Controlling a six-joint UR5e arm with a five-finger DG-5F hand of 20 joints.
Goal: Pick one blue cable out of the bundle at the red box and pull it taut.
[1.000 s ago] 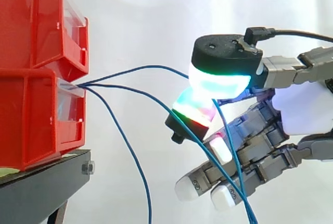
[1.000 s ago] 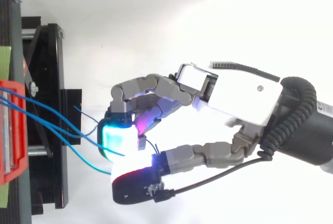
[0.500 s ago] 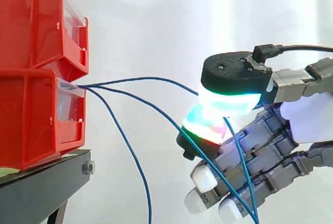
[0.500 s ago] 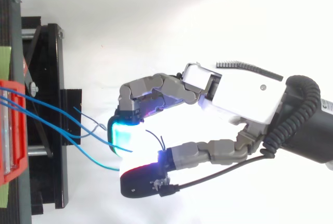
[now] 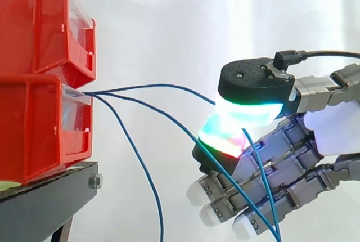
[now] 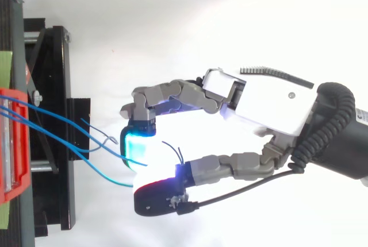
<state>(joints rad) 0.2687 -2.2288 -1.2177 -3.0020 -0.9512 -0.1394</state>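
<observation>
So the hand (image 5: 332, 132) is coming in from the right in the side view and it's pinching one blue cable (image 5: 157, 86) between two glowing fingertips (image 5: 247, 110), a cyan one on top and a green-red one right under it. The rest of the fingers are sticking out fairly straight, pointing down and to the left with white pads, and they aren't gripping anything. That pinched cable is running from the front lip of the lower red bin (image 5: 34, 129) across to the pinch, bowing up a little rather than lying dead straight. A second blue cable (image 5: 169, 119) is leaving the same spot on the bin and sloping down under the pinch, crossing over the straight fingers and going off the bottom edge. A third blue cable (image 5: 138, 163) is just hanging down beside the black stand (image 5: 45, 202). The upper red bin (image 5: 34, 22) is sitting stacked on the lower one, with the white curtain (image 5: 197, 22) behind. From the top view the hand (image 6: 270, 100) is hovering well clear of the stand, with the cables fanning out from the bin toward it.
</observation>
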